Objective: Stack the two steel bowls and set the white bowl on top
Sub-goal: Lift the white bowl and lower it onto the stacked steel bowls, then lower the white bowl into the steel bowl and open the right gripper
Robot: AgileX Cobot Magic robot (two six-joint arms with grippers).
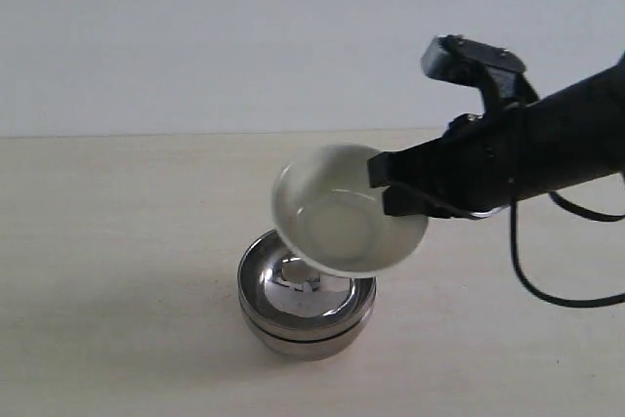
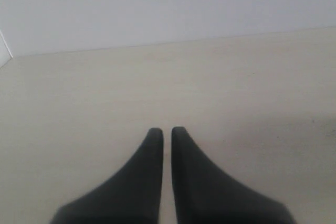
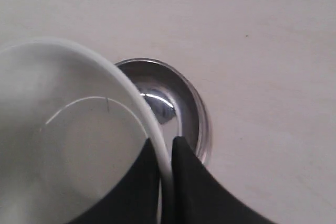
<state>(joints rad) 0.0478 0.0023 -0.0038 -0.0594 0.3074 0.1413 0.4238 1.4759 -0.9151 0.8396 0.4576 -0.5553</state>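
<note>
White bowl, glossy, tilts over the stacked steel bowls, its rim pinched by right fingers reaching in from the right; left fingers closed, empty.

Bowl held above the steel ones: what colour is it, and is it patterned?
Cream-white, glossy and plain, with no pattern. The exterior view shows the bowl best.

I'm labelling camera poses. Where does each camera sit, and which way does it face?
Exterior: off the arms, looking slightly down across the table; shows the right arm, right end effector holding the white bowl tilted over the steel bowls.
Left wrist: on the left arm, facing along the table toward the wall; only the shut left end effector shows.
Right wrist: on the right arm, looking down past its fingers onto the bowls.
Shared: exterior and right wrist both show the bowls.
</note>
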